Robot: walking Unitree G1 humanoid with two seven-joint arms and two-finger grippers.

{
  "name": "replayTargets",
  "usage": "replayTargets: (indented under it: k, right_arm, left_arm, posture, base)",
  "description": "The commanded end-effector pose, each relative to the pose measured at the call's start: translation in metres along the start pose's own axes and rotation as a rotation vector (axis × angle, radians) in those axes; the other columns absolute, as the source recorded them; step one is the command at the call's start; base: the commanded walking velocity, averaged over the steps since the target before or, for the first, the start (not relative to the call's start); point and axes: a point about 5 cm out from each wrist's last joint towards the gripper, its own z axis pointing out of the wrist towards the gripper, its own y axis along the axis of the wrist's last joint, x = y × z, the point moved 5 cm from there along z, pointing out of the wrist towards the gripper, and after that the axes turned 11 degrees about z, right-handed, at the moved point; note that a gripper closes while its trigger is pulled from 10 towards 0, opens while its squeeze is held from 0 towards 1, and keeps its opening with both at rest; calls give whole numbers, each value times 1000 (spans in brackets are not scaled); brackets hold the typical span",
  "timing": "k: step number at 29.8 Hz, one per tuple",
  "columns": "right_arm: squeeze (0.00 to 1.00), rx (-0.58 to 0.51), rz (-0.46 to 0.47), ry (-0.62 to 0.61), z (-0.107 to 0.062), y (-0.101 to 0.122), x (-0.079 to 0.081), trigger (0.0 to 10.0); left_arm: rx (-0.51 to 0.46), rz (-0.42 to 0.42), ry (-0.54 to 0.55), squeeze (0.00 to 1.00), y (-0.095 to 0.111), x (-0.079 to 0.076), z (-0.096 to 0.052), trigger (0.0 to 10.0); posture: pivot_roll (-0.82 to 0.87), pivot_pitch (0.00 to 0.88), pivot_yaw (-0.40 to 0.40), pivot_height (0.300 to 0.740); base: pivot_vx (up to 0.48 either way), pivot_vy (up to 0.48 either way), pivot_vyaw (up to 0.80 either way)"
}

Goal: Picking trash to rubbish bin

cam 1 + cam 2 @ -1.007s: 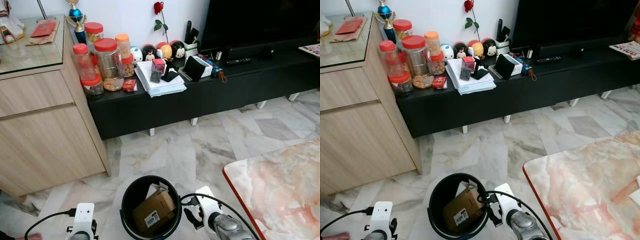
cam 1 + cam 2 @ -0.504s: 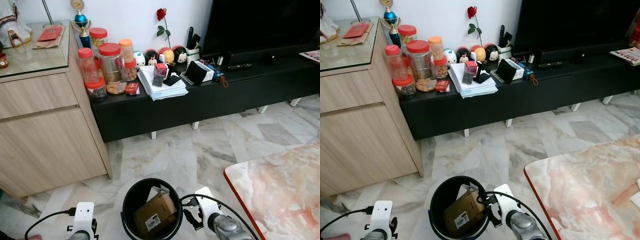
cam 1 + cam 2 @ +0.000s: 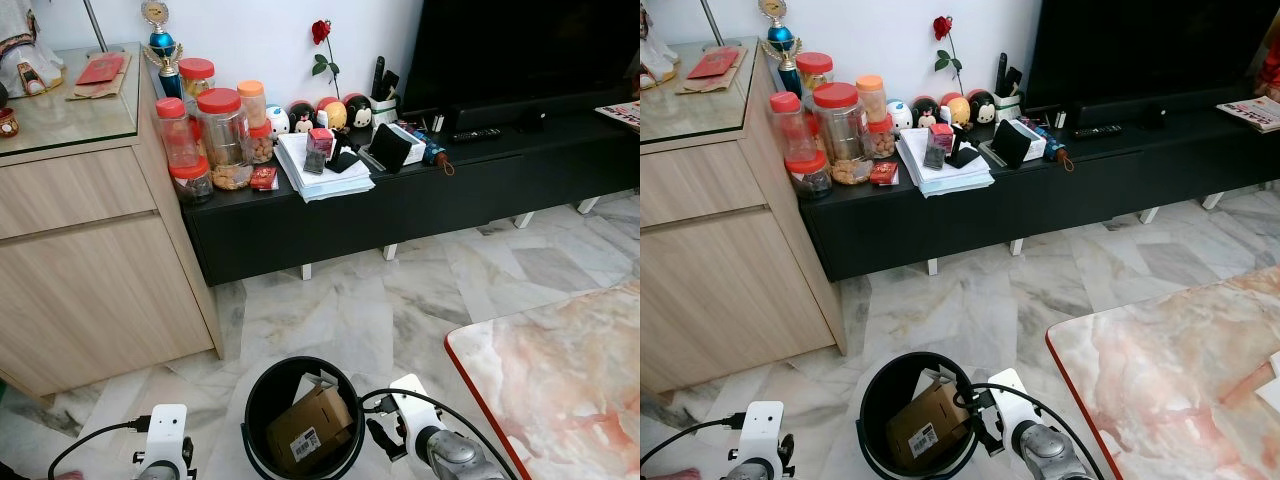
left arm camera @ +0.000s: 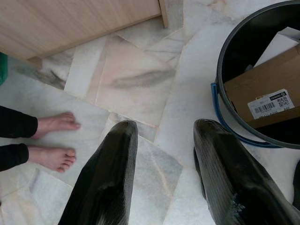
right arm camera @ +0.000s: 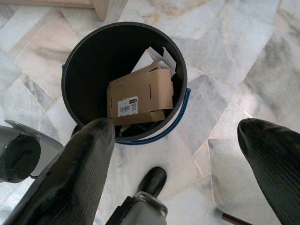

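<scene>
Black fingers of the right end effector (image 5: 178, 183) spread wide and empty, poised just right of the rubbish bin (image 5: 79, 61). Inside, to the gripper's left, a cardboard box (image 5: 140, 96) with a barcode label, lying flat, long side across the bin. Left end effector (image 4: 164, 178) likewise parted and empty, over bare marble floor (image 4: 131, 79), bin just beside it. Nearer arm: probably the right.

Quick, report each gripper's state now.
Left gripper: open, holding nothing.
Right gripper: open wide, holding nothing.
</scene>
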Motion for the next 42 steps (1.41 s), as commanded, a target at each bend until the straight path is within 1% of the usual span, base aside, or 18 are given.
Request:
replayTargets:
  k: [1, 19, 35, 38, 40, 42]
  right_arm:
    - [0, 9, 15, -4, 0, -3, -1, 10000]
    - [0, 9, 16, 2, 0, -3, 0, 10000]
    - [0, -3, 12, 6, 0, 1, 1, 10000]
    - [0, -13, 7, 7, 0, 3, 1, 10000]
    - [0, -47, -8, 11, 1, 14, 1, 10000]
    - [0, -67, -30, 14, 2, 20, 2, 10000]
  left_arm:
    - [12, -18, 1, 0, -2, 1, 0, 10000]
    - [14, -24, 2, 0, -3, 1, 0, 10000]
    - [0, -31, 5, 0, 2, 2, 1, 10000]
    - [-14, -26, 4, 0, 5, 2, 1, 10000]
    - [-57, -4, 11, 0, 17, 3, 3, 10000]
    - [-86, 3, 18, 0, 25, 5, 4, 10000]
  posture:
    - [-28, 0, -22, 740]
    - [-28, 0, -23, 740]
    - [-27, 6, -25, 740]
    - [-27, 6, -25, 740]
    - [-27, 6, -25, 740]
    - [-32, 12, -24, 740]
  base:
    - [-292, 0, 0]
    - [-323, 0, 0]
    - [-306, 0, 0]
    - [-190, 0, 0]
    - [0, 0, 0]
    - [0, 0, 0]
